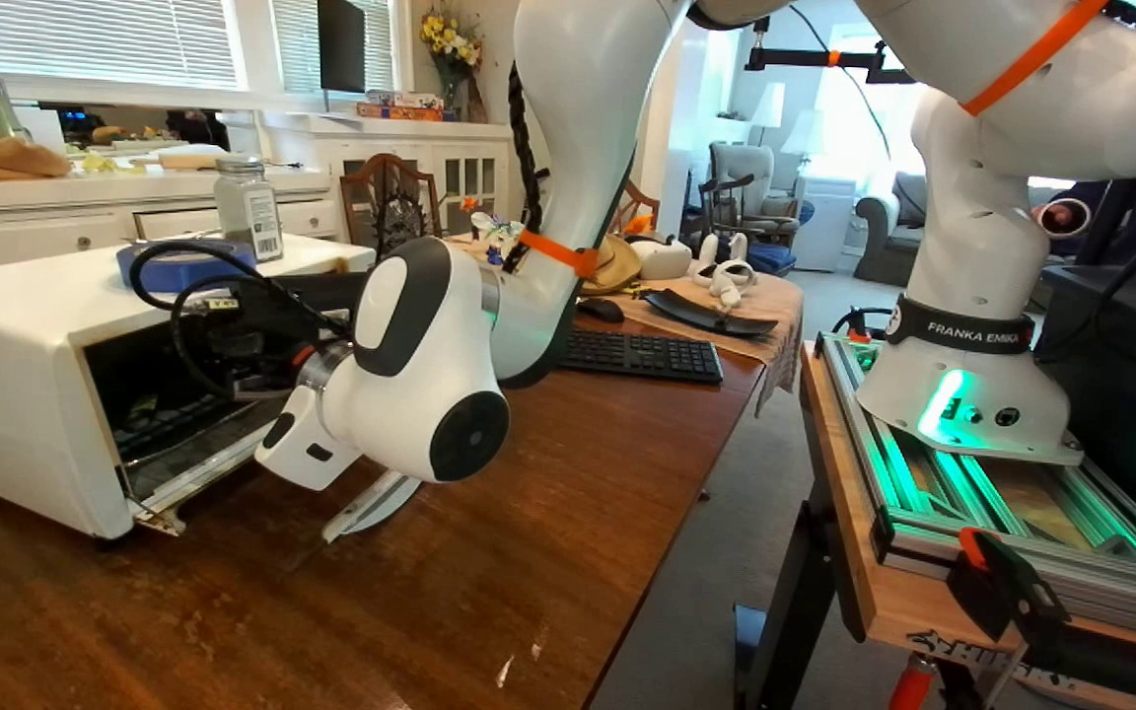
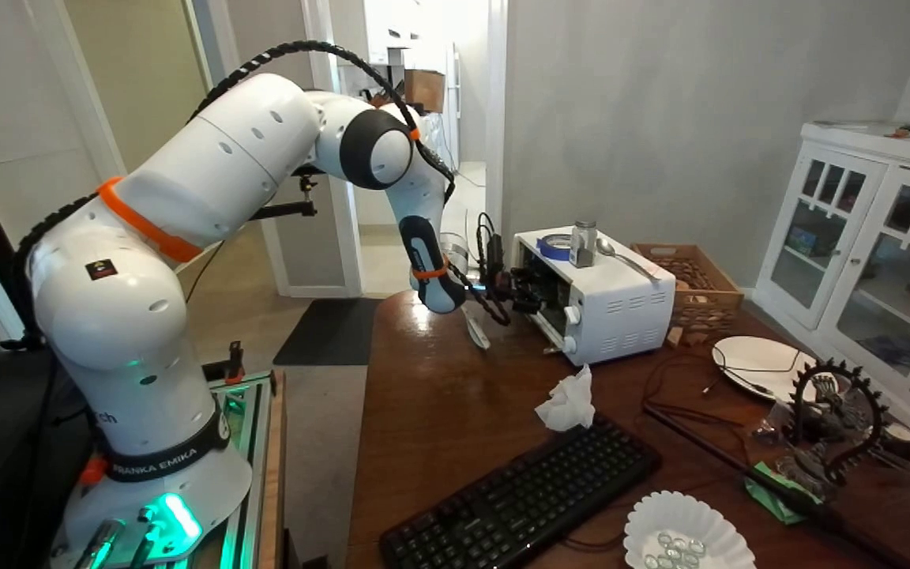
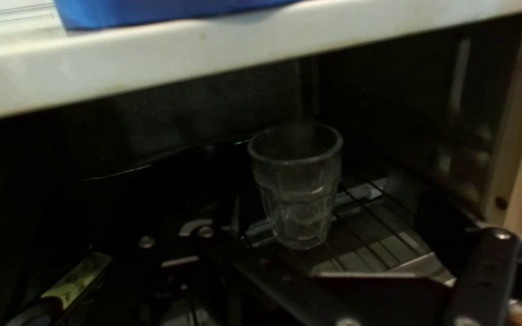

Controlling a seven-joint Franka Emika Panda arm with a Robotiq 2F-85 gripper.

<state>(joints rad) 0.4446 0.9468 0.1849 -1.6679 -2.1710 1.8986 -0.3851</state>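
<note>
The jaws stand wide apart at the mouth of the oven [image 2: 621, 324], with nothing gripped. Judging by how they point, the step in hand is the approach to the glass [image 3: 299, 190], with no grasp made yet. The glass stands upright on the rack [image 3: 381, 256] inside the oven, ahead of the jaws; in the wrist view it shows in the span between their two halves, nearer the half at picture left. Whether that half touches it I cannot tell (the inside is very dark). The next move seems to call for evening up that offset, then going straight in, low enough to clear the top edge [image 3: 197, 54]; a grip on that tapered wall would want a gentle squeeze, as it looks slick.

Above the opening, the tape [image 1: 183, 276] lies on the oven close to its front, with the jar [image 1: 248, 212] just beside it; the spoon [image 2: 630, 262] shows past the jar in an exterior view. The oven sits on the desk [image 1: 450, 592], the basket [image 2: 727, 296] behind it. Farther out, the tissue [image 2: 569, 401] lies at one end of the keyboard [image 2: 522, 502].
</note>
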